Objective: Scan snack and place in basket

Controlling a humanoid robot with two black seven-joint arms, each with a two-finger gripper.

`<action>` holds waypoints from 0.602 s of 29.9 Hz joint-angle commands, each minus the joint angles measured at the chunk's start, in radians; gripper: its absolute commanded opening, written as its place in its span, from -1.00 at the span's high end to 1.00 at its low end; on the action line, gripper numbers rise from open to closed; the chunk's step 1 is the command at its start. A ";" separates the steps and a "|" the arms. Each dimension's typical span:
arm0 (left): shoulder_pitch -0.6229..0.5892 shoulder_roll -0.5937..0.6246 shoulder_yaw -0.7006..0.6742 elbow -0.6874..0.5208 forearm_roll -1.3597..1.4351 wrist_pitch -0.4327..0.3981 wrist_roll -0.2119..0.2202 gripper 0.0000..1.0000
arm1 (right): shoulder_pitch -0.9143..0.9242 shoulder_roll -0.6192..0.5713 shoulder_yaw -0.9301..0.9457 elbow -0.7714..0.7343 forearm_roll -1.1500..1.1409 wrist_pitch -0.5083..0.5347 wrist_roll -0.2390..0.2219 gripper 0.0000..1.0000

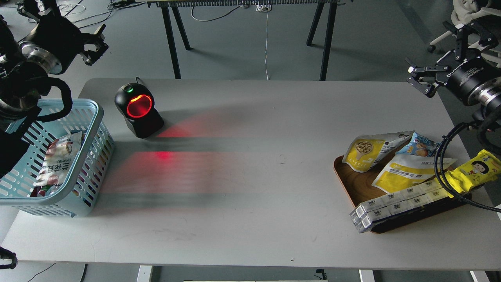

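Currently both grippers raised, empty: left gripper (95, 46) and right gripper (419, 79) with fingers apart. Snack (370, 150) leans on tray (354, 187) edge, reachable; basket (84, 117) waits beside scanner (137, 110).

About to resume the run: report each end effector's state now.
Left end effector: open, holding nothing.
Right end effector: open, holding nothing.

Between the scanner (138, 110) near the basket (92, 117) on my left and the wooden tray (348, 184) crowded with packets on my right, I see the desk (250, 176) middle wide open, only a black cable (444, 164) looping over the tray.
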State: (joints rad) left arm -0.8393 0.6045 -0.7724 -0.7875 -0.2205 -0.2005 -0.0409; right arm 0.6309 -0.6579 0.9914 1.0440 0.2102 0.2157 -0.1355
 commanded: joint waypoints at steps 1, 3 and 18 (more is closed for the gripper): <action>-0.003 -0.017 0.005 0.010 0.000 0.000 -0.001 -1.00 | 0.018 0.003 -0.028 -0.006 -0.014 -0.033 -0.001 -0.97; -0.003 -0.023 0.004 0.010 0.000 -0.002 0.001 -1.00 | 0.038 0.004 -0.033 -0.010 -0.020 -0.033 -0.001 -0.97; -0.011 -0.014 0.008 0.047 0.003 -0.011 0.012 -1.00 | 0.050 -0.006 -0.083 0.004 -0.022 -0.048 -0.004 -0.97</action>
State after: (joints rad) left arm -0.8489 0.5891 -0.7657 -0.7419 -0.2208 -0.2177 -0.0249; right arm 0.6786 -0.6498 0.9364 1.0331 0.1889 0.1790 -0.1374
